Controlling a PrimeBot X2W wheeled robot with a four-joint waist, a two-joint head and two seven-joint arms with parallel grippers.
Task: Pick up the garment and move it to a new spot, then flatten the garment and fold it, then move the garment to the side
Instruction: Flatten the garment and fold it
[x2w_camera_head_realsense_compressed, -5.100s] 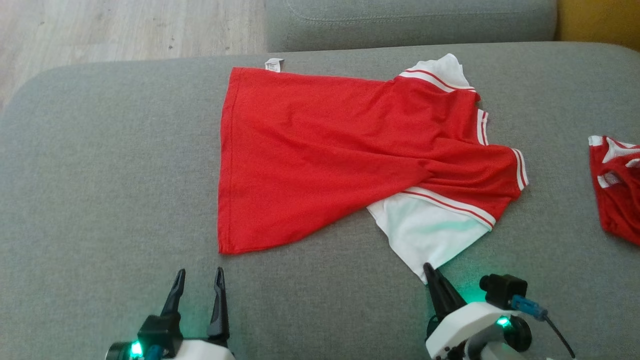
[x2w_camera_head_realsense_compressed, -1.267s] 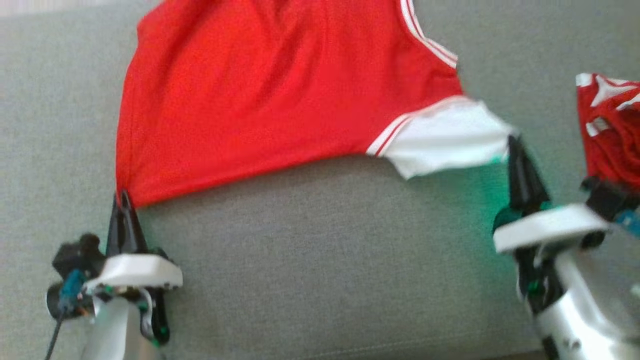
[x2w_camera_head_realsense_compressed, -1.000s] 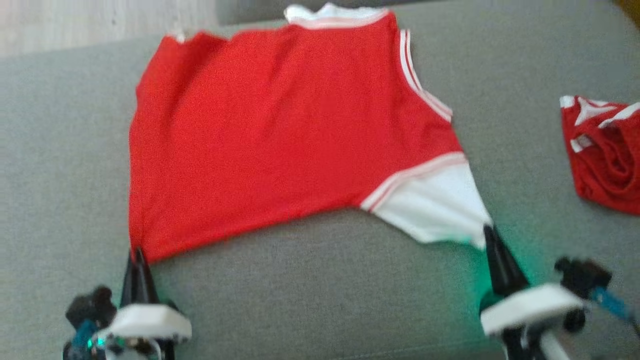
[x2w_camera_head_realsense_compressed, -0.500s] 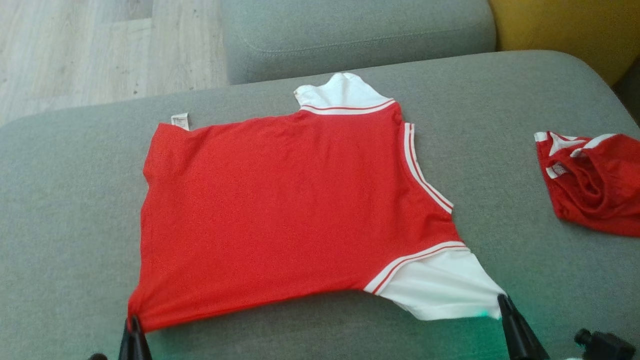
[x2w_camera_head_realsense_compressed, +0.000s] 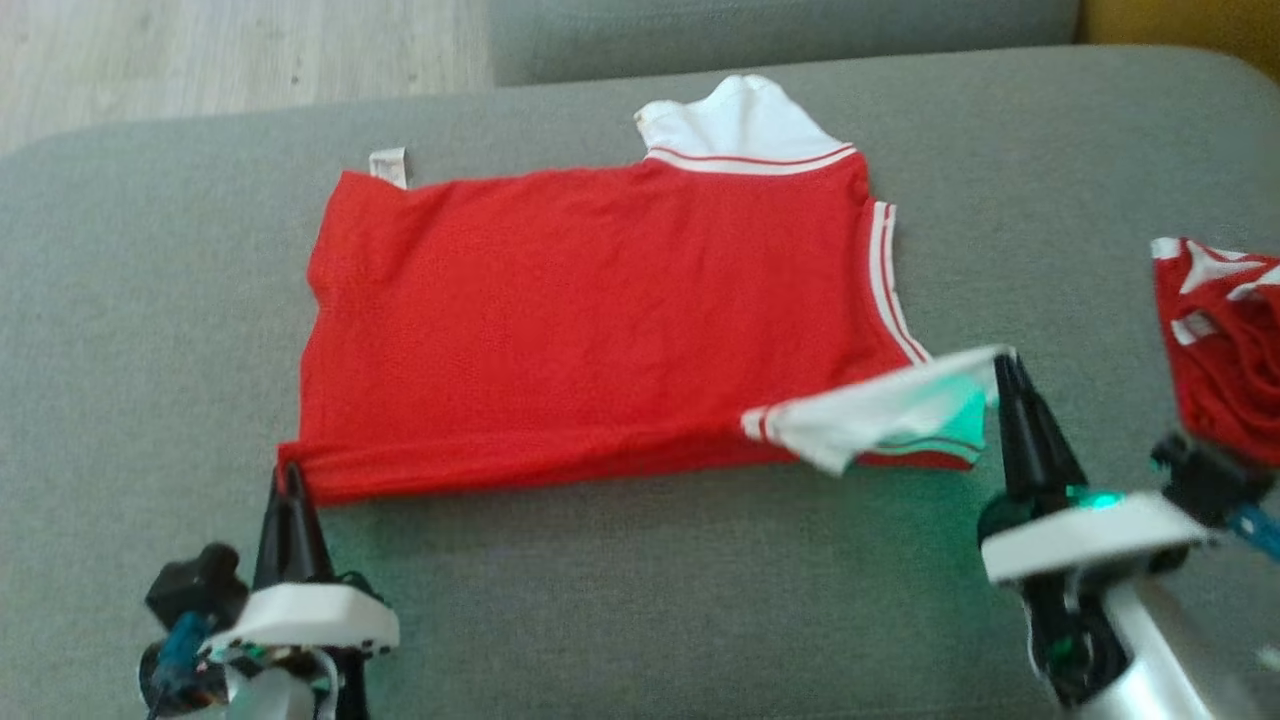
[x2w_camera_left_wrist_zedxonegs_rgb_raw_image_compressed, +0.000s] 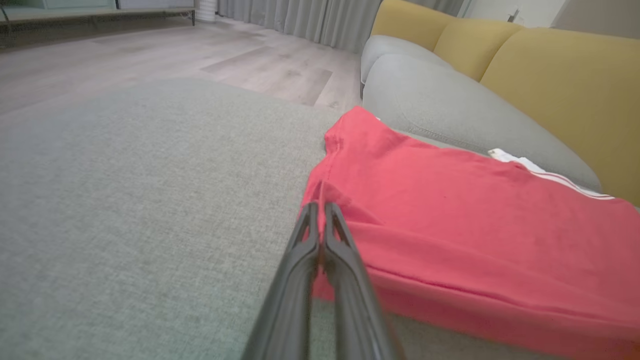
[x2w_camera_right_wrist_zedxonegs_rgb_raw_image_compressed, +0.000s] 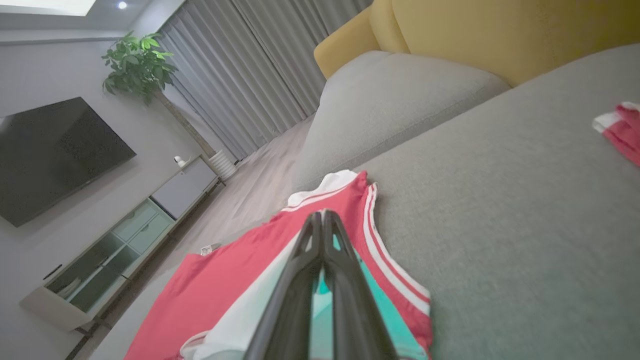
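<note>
Head view: garment (x2w_camera_head_realsense_compressed: 600, 320) lay on the cushion (x2w_camera_head_realsense_compressed: 150, 300); I noted left gripper (x2w_camera_head_realsense_compressed: 290, 475) clamped on its 7 o'clock corner, right gripper (x2w_camera_head_realsense_compressed: 1003, 365) on the 4 o'clock sleeve. Tag (x2w_camera_head_realsense_compressed: 389, 166) unreadable; 3 o'clock cloth (x2w_camera_head_realsense_compressed: 1225, 340) cut off.

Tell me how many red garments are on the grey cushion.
2. The red shirt is spread across the middle of the grey cushion; a crumpled red garment lies at its right edge, partly out of frame.

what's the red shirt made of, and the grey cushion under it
Shirt: thin, soft knit fabric with a matte finish, perhaps a sports jersey; it lies limp and rolls softly at its near edge. Cushion: grey woven upholstery, matte; a fine flecked weave shows in the left wrist view.
</note>
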